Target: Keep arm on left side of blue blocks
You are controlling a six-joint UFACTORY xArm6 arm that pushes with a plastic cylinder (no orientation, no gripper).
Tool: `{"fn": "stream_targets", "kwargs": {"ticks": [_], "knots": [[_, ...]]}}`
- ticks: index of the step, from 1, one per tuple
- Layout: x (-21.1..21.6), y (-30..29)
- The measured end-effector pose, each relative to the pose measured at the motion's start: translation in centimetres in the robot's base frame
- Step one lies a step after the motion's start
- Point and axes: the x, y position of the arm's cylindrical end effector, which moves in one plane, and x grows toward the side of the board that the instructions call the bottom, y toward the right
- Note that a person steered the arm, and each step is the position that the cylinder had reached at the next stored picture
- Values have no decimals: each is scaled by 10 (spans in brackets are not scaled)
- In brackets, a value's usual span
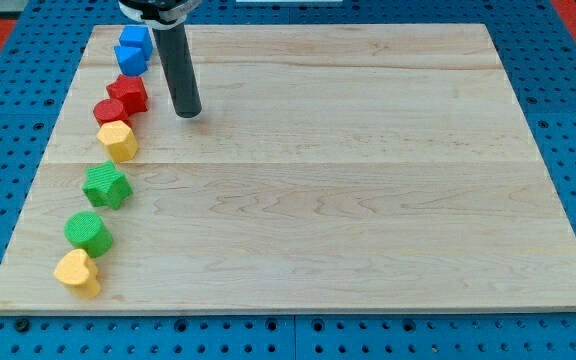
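Nearest you, the yellow block (pixel 77 272) sits at the worktop's (pixel 368 200) bottom-left corner. No claw shows. My tip (pixel 187 111) stands to the lower right of the blue blocks (pixel 133 50), probably light, rigid, easily nudged; go around.

My tip (pixel 188 112) points straight down from the dark rod entering at the view's top, its end low near the view's upper left.

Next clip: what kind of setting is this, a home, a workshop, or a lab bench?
Most likely a lab bench for robot pushing tests: a bare wooden board lies on a blue perforated base plate, small coloured blocks line the board's left edge, and my tip sits right of the red blocks.
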Motion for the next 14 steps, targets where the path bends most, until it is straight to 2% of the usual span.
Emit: {"fn": "stream_targets", "kwargs": {"ticks": [3, 5, 10, 12, 14], "knots": [[-9, 1], [-29, 1], [-155, 0], [-168, -36], [-168, -108]]}}
